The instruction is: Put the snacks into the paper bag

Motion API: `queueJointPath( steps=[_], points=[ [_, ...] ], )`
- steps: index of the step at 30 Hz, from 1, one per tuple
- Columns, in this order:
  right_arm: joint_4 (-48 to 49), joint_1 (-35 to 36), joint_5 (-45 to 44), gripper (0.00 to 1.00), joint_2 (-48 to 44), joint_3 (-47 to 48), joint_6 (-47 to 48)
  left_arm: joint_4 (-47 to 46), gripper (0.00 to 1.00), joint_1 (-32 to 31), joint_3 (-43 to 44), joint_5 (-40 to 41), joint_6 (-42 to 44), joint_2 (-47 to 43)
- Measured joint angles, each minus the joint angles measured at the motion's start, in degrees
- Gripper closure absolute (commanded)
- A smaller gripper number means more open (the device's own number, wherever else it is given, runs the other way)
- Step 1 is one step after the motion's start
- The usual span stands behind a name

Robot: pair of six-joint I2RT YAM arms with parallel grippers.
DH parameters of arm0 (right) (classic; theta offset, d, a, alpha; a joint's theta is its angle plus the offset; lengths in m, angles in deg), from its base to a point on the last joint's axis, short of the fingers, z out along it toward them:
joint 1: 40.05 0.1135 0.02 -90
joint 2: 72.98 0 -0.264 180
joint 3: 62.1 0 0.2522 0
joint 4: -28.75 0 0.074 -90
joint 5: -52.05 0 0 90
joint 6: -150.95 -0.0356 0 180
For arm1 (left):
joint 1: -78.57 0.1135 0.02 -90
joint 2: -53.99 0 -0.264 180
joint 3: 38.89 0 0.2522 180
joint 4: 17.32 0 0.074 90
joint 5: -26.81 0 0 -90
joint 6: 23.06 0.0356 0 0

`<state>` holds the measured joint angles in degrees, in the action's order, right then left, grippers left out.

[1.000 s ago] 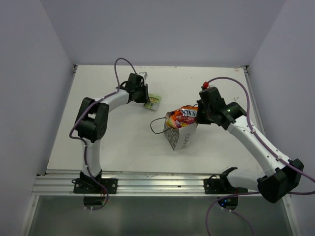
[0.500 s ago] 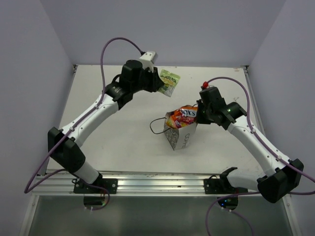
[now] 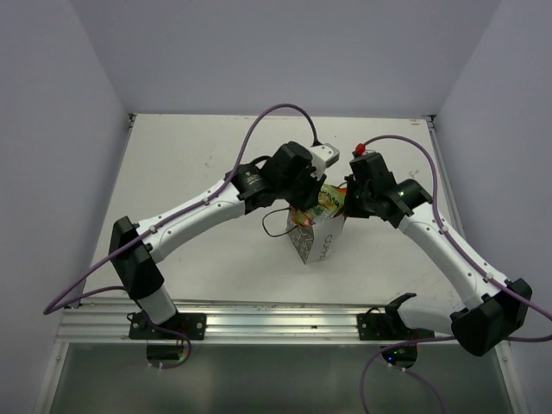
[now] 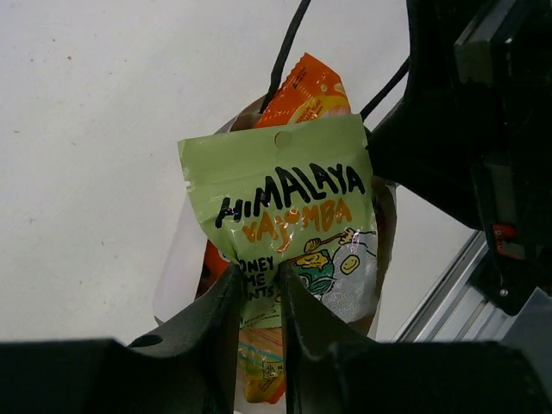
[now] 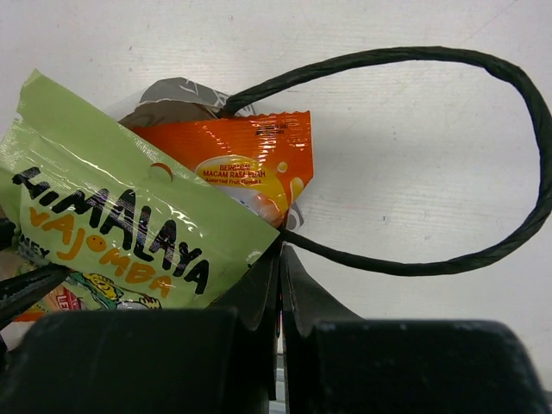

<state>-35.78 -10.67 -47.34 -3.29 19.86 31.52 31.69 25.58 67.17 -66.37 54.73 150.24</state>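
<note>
The left gripper (image 4: 259, 280) is clamped on one end of the pale green packet (image 4: 285, 207). The packet's punched end leads toward the mouth of the paper bag (image 3: 317, 245), and it is not yet seated inside. The red-orange packet (image 4: 306, 90) already stands in the bag, just behind the green one.

The right gripper (image 5: 280, 259) is closed at the bag's rim, beside the root of the cord handle (image 5: 517, 129). It appears to pinch the paper wall, though its own fingers hide the contact point.

Procedure:
1. Hold the right arm fixed so the mouth does not collapse.
2. Lower the green packet edge first beside the red-orange packet, clear of the cord.
3. Release only once most of the packet is below the rim. An early release risks it tipping onto the table (image 3: 198, 164).
</note>
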Motion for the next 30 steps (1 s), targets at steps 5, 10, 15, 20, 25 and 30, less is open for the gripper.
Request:
queueJointPath(
  steps=[5, 10, 15, 20, 25, 30],
  points=[
    [-0.1, -0.2, 0.0, 1.00, 0.0, -0.1, 0.0, 5.2, 1.00, -3.4, 4.1, 6.3, 3.0, 3.1],
    [-0.3, -0.2, 0.0, 1.00, 0.0, -0.1, 0.1, 8.9, 1.00, -7.6, 4.3, 12.2, 5.5, 3.4],
    [-0.1, -0.2, 0.4, 1.00, 0.0, -0.1, 0.1, 11.6, 1.00, -10.4, 1.6, 15.4, 6.9, 2.9],
    [0.8, -0.3, 1.4, 1.00, 0.0, -0.4, 0.1, 15.4, 1.00, -11.1, 0.9, 16.0, 7.0, 4.3],
    [1.4, -0.7, 1.6, 1.00, -0.2, -0.7, 0.0, 16.9, 1.00, -11.4, 3.2, 18.5, 6.9, 5.2],
    [1.4, -1.4, 1.7, 1.00, -0.5, -0.7, 0.3, 21.3, 0.90, -11.5, 11.0, 22.9, 6.9, 8.3]
  ],
)
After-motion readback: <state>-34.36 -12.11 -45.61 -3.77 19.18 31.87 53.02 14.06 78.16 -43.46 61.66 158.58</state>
